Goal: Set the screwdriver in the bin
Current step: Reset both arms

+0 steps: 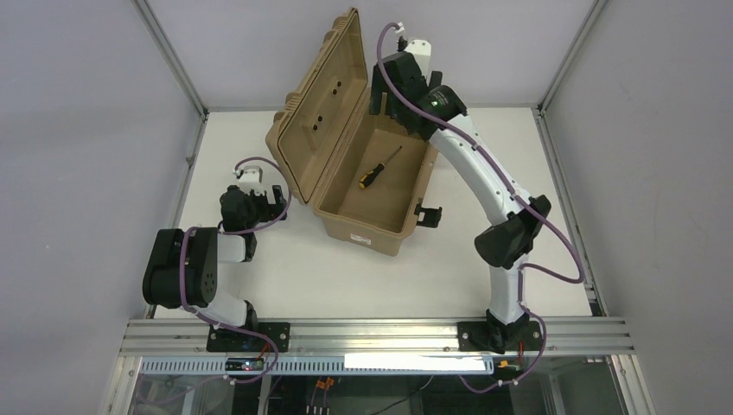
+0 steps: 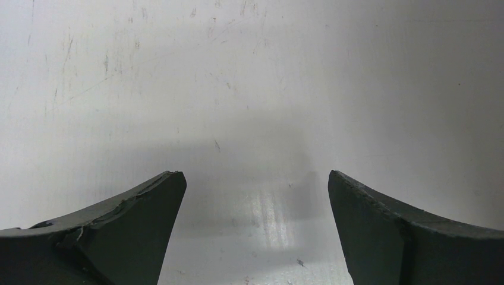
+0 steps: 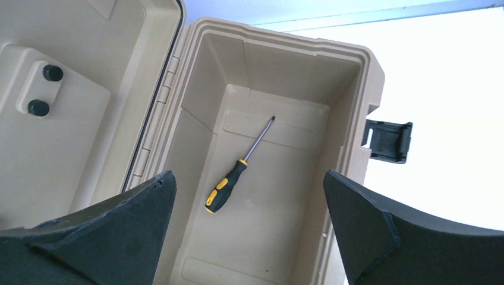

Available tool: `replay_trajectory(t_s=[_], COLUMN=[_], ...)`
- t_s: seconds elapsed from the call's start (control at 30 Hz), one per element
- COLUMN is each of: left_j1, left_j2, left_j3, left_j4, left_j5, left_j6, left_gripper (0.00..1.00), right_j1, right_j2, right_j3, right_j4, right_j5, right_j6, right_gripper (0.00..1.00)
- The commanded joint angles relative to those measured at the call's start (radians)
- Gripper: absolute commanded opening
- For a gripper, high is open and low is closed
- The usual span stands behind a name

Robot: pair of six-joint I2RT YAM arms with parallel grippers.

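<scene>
The screwdriver (image 1: 378, 169), with a yellow and black handle and a thin dark shaft, lies flat on the floor of the open tan bin (image 1: 353, 232); it also shows in the right wrist view (image 3: 236, 169), inside the bin (image 3: 345, 65). The bin's lid (image 1: 324, 104) stands open, leaning back to the left. My right gripper (image 1: 386, 105) hovers above the bin's far end, open and empty (image 3: 249, 178). My left gripper (image 1: 270, 206) is open and empty, low over bare table (image 2: 255, 175), left of the bin.
Black latches (image 1: 428, 213) stick out from the bin's right side; one shows in the right wrist view (image 3: 387, 140). The white table (image 1: 536, 173) ends at metal frame rails at the back and sides.
</scene>
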Motion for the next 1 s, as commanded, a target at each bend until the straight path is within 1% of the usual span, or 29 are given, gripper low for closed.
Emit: replay_trajectory(t_s=[0.0,0.1,0.33,0.53,0.83,0.97], left_j1=[-0.009,-0.01,-0.01,-0.009,-0.009,-0.009], left_j2=[-0.024,-0.025,-0.024,-0.024,-0.024,-0.025], left_j3=[0.002,0.002,0.002,0.002,0.002,0.002], left_j4=[0.016,0.016,0.016,0.016,0.016,0.016], left_j5=[-0.001,-0.002,-0.002,-0.001,-0.001,-0.002], left_j6=[-0.007,-0.007,-0.007,-0.007,-0.008,-0.009], left_gripper=[0.99,0.99,0.99,0.99,0.99,0.99], right_j1=[-0.028,-0.091,-0.227,-0.382,-0.601,-0.665], right_j2=[-0.111,-0.159,-0.285,-0.387,-0.477,-0.496], right_j3=[0.013,-0.037,-0.16,-0.272,-0.368,-0.406], right_j4=[-0.035,-0.046,-0.039,-0.013,-0.001,0.013], right_j5=[-0.068,-0.176,-0.26,-0.385,-0.522,-0.558], right_j6=[-0.142,-0.168,-0.262,-0.33,-0.384,-0.401], right_gripper=[0.98,0.98,0.99,0.99,0.99,0.99])
